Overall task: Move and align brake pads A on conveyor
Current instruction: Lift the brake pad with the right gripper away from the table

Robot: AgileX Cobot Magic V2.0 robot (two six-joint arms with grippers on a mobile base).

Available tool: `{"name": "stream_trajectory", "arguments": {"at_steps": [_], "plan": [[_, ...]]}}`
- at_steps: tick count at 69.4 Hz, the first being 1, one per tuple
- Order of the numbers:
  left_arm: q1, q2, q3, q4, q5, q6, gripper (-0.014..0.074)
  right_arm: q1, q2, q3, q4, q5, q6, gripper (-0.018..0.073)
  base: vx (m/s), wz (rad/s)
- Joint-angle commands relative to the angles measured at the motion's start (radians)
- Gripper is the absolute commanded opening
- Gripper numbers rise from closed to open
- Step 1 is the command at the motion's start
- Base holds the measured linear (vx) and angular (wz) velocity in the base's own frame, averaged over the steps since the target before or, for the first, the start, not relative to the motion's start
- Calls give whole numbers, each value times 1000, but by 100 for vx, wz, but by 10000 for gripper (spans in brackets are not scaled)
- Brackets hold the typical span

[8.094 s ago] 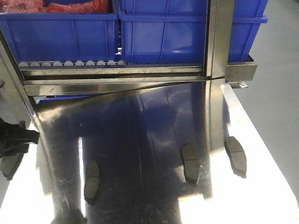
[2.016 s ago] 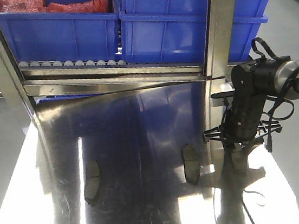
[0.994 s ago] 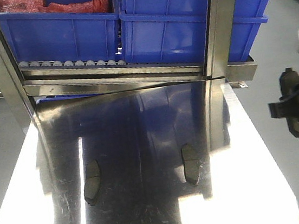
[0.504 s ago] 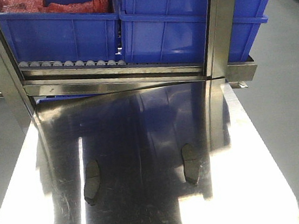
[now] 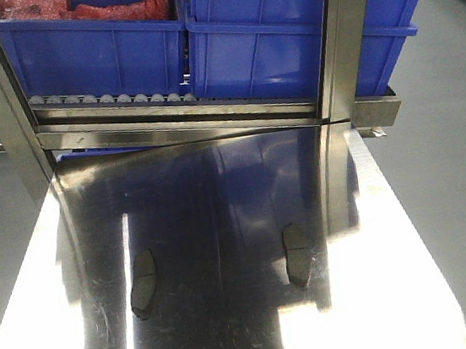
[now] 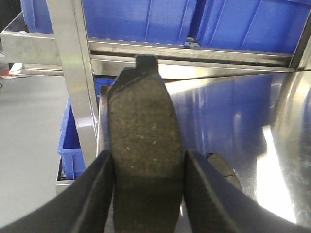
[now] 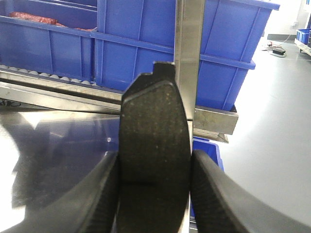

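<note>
Looking out over a mirror-shiny steel table (image 5: 237,344) with blue bins (image 5: 268,42) racked behind it; not spotting the conveyor for sure in any view.

Seeing two brake pads lying flat on the steel, the near-left pad (image 5: 143,283) and the near-right pad (image 5: 297,256); both sitting well away from any fingers.

Carrying one pad per arm; left gripper (image 6: 148,155) clenching the left-held pad (image 6: 143,111) across its narrow width, fingers (image 6: 97,194) pressing on the two long edges, most of the pad poking out beyond the fingertips with the little tab at the far end; right gripper (image 7: 155,155) doing exactly the same with the right-held pad (image 7: 153,107), centred between the fingertips and standing straight.

Guessing these are stiff and hefty for their size, not fragile; gritty faces, so not expecting much slip; thin edges though, so squeezing across the width near the middle looks like the way to go. Worrying a bit about that long overhang tipping when setting down on the belt.
</note>
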Motion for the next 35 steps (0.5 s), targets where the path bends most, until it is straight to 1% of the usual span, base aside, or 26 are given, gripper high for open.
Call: {"name": "stream_trajectory", "arguments": {"at_steps": [1,35], "plan": [[-5,-1,-29,-10,-98,-4,-6,-5,5,-32,-12,-103,-6,-4,0,0],[-5,-1,-29,-10,-98,-4,-6,-5,5,-32,-13,-103,-6,-4,0,0]]}}
